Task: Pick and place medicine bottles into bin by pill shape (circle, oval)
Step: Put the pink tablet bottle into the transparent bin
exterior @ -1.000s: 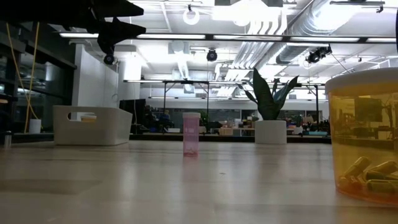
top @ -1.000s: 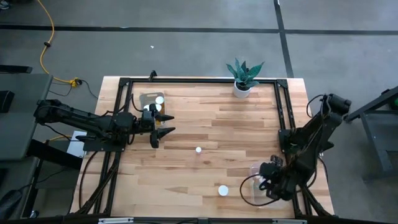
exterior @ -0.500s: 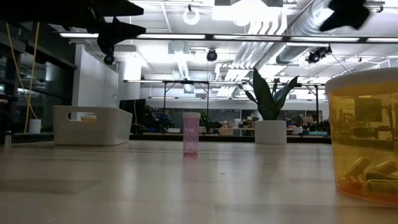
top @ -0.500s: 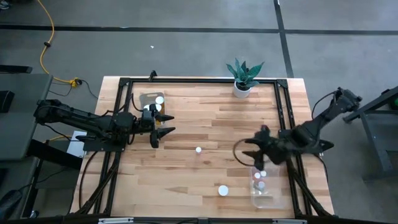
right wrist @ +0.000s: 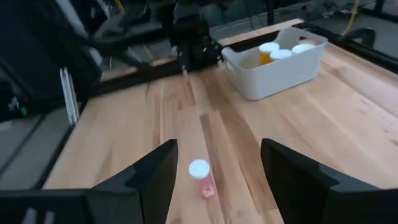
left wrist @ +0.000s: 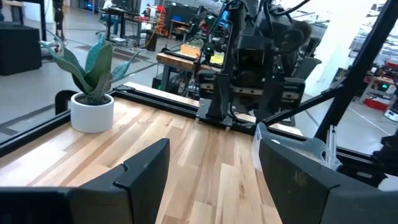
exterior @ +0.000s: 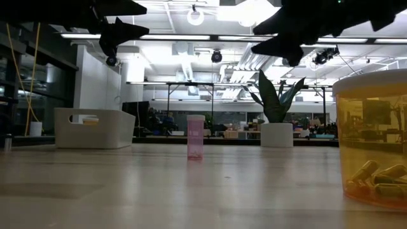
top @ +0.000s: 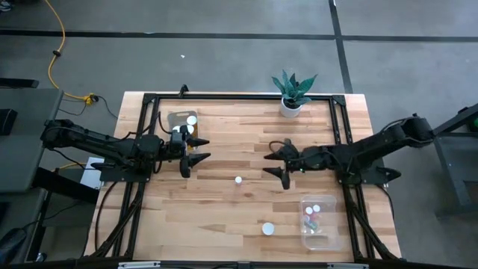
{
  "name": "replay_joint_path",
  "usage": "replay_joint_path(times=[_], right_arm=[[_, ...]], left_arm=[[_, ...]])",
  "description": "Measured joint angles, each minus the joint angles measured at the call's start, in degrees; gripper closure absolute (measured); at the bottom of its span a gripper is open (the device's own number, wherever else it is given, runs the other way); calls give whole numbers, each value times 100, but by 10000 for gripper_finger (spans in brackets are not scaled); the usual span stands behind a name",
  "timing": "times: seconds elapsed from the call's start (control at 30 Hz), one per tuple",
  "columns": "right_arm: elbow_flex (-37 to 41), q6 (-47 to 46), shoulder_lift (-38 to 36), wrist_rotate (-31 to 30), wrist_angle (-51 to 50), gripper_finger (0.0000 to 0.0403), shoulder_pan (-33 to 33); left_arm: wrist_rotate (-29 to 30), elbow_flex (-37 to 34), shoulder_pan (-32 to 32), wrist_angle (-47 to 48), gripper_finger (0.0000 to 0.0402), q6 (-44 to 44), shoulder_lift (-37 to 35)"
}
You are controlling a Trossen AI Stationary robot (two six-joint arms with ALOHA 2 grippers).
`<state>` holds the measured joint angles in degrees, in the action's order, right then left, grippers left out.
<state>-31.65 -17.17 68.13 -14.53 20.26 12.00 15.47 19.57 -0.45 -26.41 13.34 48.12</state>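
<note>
A pink medicine bottle [top: 238,180] with a white cap stands upright on the table's middle; it also shows in the low view [exterior: 195,137] and the right wrist view [right wrist: 200,175]. An orange bottle [top: 268,229] stands near the near edge, close in the low view [exterior: 372,143]. My right gripper [top: 269,164] is open and empty, raised to the right of the pink bottle, fingers toward the table's left. My left gripper [top: 200,148] is open and empty, raised left of the middle, beside the white bin.
A white bin [top: 181,123] at the far left holds several white-capped bottles [right wrist: 273,52]. A clear bin [top: 317,221] at the near right holds several bottles. A potted plant [top: 292,93] stands at the far edge. Black frame rails run along the table's sides.
My right gripper has risen from over the clear bin at the near right and swung toward the table's far edge and left, ending open over the middle, right of the pink bottle. The bottles in the clear bin have come into view.
</note>
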Motion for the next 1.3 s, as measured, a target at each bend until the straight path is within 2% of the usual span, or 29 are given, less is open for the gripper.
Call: replay_joint_path(times=[0.2,0.47,0.6,0.83,0.97,1.1,1.3], right_arm=[[-198,224,169,407,13,179,-80],[-207,223,169,409,-117,179,-78],[-207,219,169,409,-117,179,-78],[-207,74,169,407,-116,179,-78],[-207,80,169,407,-127,179,-76],[-213,412,300,407,-175,179,-76],[-608,764,1227,648,-257,179,-73]], left_arm=[[-31,0,0,2,163,0,0],[-161,18,-43,230,163,-31,64],[-242,251,-187,667,163,-147,598],[-255,986,-403,605,163,-605,2241],[-570,1229,-476,615,163,-580,2869],[-606,1239,-498,681,163,-407,2755],[-157,1220,-468,915,163,-512,1574]])
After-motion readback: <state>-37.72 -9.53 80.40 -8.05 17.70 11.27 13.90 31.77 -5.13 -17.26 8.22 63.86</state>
